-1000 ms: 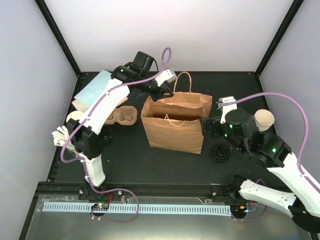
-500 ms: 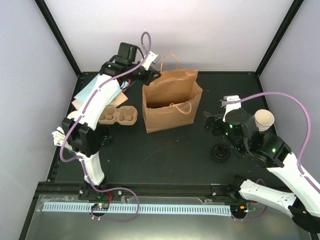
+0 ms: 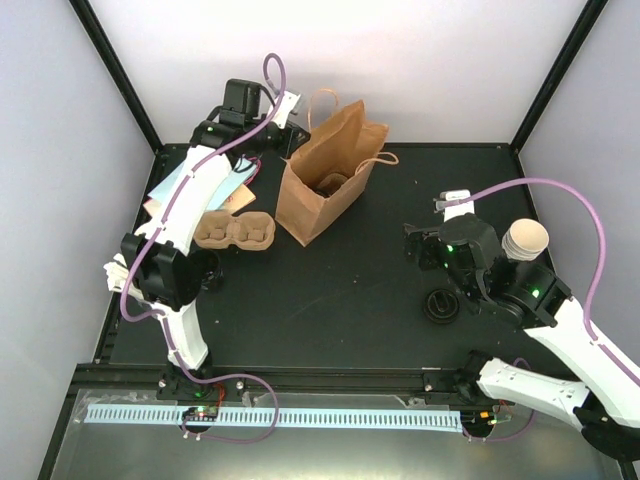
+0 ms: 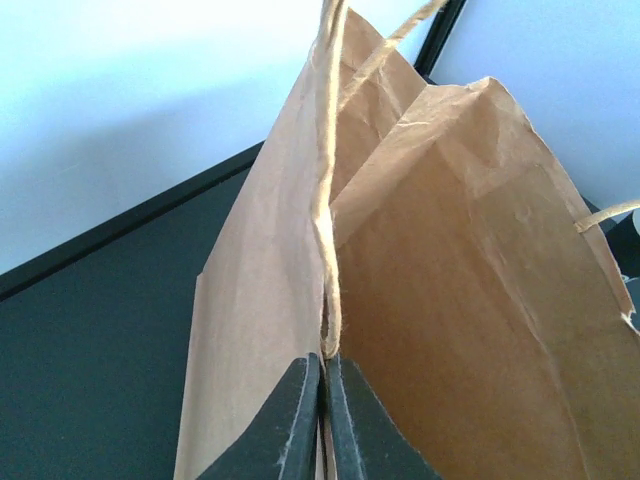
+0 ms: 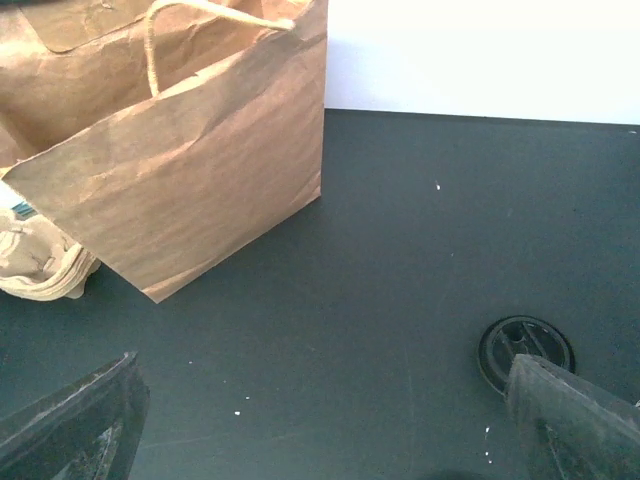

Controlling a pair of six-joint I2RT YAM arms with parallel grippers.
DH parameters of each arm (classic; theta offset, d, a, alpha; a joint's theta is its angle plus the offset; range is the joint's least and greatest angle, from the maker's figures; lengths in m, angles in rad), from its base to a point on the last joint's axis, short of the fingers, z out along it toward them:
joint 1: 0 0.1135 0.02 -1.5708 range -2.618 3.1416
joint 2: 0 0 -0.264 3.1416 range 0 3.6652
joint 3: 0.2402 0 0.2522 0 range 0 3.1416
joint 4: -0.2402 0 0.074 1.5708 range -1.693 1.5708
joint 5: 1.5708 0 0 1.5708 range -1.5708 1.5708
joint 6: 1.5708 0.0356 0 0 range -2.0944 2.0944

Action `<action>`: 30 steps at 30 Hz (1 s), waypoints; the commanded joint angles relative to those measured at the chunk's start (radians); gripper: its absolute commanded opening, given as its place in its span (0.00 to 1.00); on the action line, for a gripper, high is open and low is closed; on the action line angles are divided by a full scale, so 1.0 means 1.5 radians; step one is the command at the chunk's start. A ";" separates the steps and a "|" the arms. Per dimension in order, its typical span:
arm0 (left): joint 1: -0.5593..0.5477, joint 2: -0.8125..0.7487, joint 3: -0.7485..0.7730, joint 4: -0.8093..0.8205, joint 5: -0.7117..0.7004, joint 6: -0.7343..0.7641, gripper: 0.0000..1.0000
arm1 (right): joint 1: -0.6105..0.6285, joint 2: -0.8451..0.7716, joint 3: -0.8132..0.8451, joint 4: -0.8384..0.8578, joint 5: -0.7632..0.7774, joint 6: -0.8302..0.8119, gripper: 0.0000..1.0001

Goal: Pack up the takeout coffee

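Takeout coffee cup point(image 3: 527, 240) unlidded, right of frame; lid point(image 3: 441, 306) apart on table point(image 3: 350, 300). Left pincer point(image 4: 322, 365) clamped on brown bag point(image 3: 325, 185) rim, bag tilted: pinch may slip or tear paper, bag topples. Right pincer point(image 3: 418, 246) open, empty.

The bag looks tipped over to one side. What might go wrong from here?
The left gripper pinches only the thin top edge of the brown bag, which leans, so the paper might tear or the bag topple. The black lid lies loose beside the open right gripper, which might knock it away.
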 commanded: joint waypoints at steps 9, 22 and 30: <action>0.002 -0.039 -0.019 0.025 -0.050 -0.006 0.30 | 0.001 0.001 0.005 -0.006 -0.007 0.015 1.00; 0.007 -0.155 -0.078 0.022 -0.106 -0.030 0.82 | 0.002 0.039 0.005 -0.027 -0.046 0.024 1.00; 0.012 -0.244 -0.109 -0.012 -0.193 -0.059 0.99 | 0.001 0.055 0.006 -0.030 -0.080 0.031 1.00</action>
